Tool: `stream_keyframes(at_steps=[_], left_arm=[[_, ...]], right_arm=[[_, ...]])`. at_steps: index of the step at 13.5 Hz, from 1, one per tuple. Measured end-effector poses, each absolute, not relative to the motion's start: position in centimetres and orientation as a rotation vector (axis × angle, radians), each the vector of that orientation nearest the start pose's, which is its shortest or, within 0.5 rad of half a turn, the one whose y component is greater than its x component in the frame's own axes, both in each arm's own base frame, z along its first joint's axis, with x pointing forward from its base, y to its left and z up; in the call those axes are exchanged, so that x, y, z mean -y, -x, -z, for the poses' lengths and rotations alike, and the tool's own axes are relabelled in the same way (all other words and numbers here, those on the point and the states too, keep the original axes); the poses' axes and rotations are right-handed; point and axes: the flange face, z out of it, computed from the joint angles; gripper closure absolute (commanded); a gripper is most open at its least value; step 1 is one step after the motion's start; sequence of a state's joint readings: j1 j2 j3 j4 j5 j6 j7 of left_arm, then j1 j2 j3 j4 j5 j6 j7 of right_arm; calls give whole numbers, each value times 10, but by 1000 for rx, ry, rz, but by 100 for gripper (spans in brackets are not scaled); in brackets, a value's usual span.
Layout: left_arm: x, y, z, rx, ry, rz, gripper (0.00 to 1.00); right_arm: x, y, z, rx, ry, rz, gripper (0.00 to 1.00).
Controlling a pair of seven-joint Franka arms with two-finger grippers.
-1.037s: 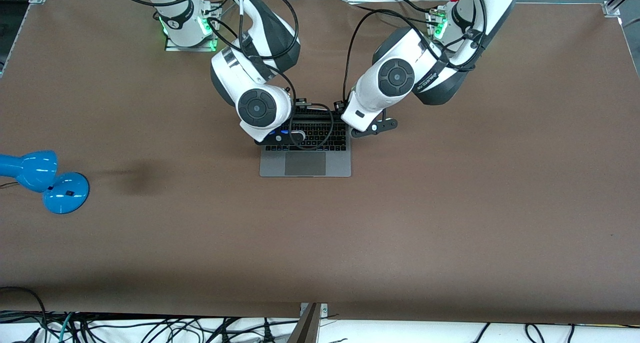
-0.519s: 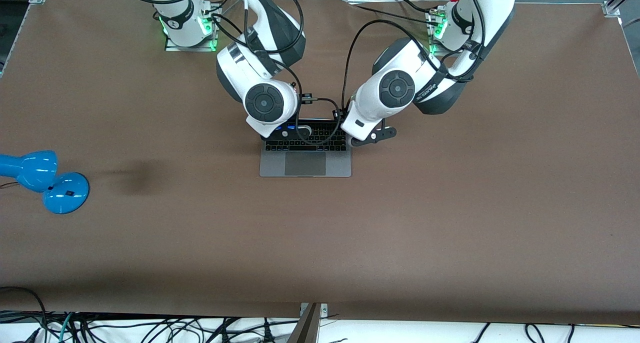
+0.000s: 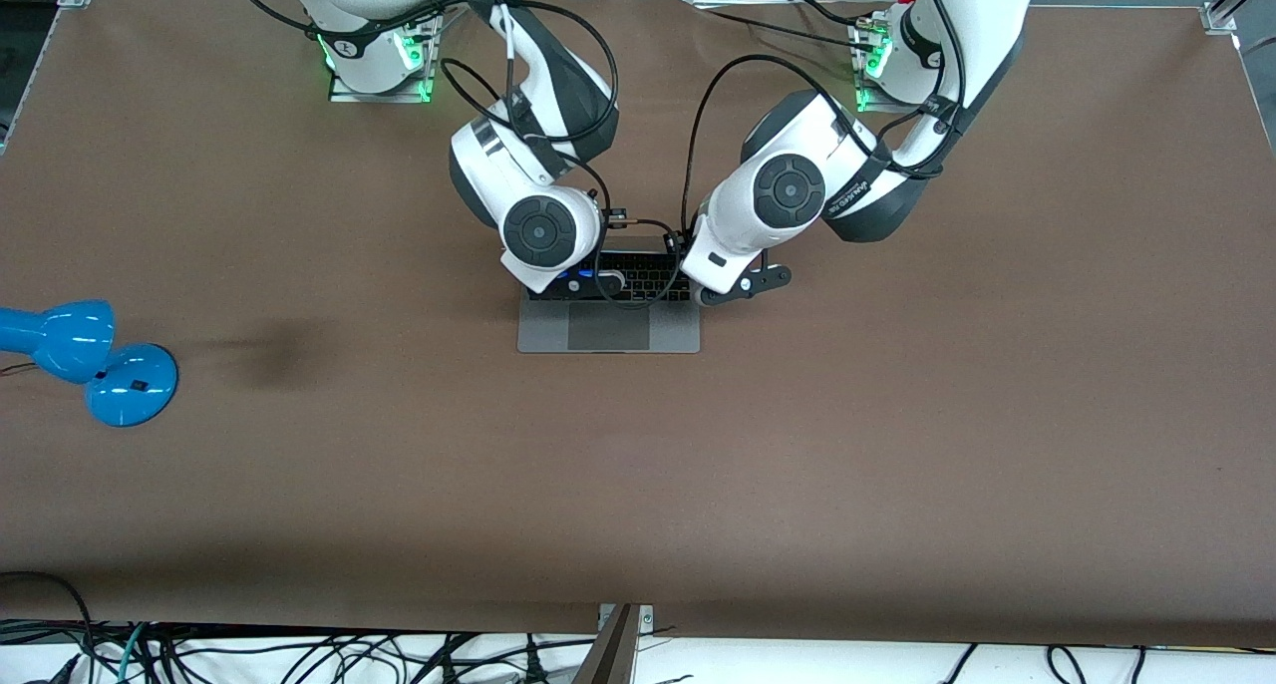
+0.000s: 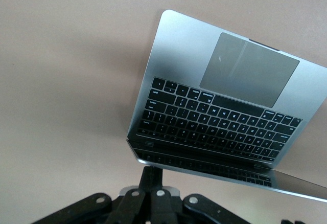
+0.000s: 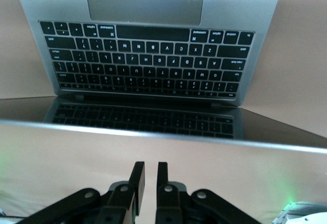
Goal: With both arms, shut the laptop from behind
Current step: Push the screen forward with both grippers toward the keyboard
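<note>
The grey laptop lies open mid-table, its trackpad toward the front camera. Both arms reach down from their bases to its lid, and their wrists hide the lid in the front view. In the left wrist view the keyboard shows, and my left gripper is shut, its fingertips against the back of the tilted lid near one corner. My right gripper is open a little with nothing in it, just off the lid's top edge. The screen mirrors the keys.
A blue desk lamp lies near the table's edge at the right arm's end. Black cables loop from both wrists over the keyboard. Brown tabletop spreads around the laptop.
Both wrists have moved toward the front camera over the laptop. The lid has tipped farther over the keyboard, so fewer key rows show in the front view.
</note>
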State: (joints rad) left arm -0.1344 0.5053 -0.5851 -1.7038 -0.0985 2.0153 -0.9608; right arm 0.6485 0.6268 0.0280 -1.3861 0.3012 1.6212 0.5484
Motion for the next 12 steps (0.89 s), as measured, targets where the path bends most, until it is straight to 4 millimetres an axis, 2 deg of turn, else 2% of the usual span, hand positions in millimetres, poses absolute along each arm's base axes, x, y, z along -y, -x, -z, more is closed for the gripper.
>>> stream_keyframes(at_steps=[9,12], left_arm=[[403,-512,-333,547,3205,-565,100],[401,-520,-332,569,3209,-562,100]], right_arm=[[-441,-523,-316,65,3045,-680,83],[-441,-524,-314,65,3048,-675,83]])
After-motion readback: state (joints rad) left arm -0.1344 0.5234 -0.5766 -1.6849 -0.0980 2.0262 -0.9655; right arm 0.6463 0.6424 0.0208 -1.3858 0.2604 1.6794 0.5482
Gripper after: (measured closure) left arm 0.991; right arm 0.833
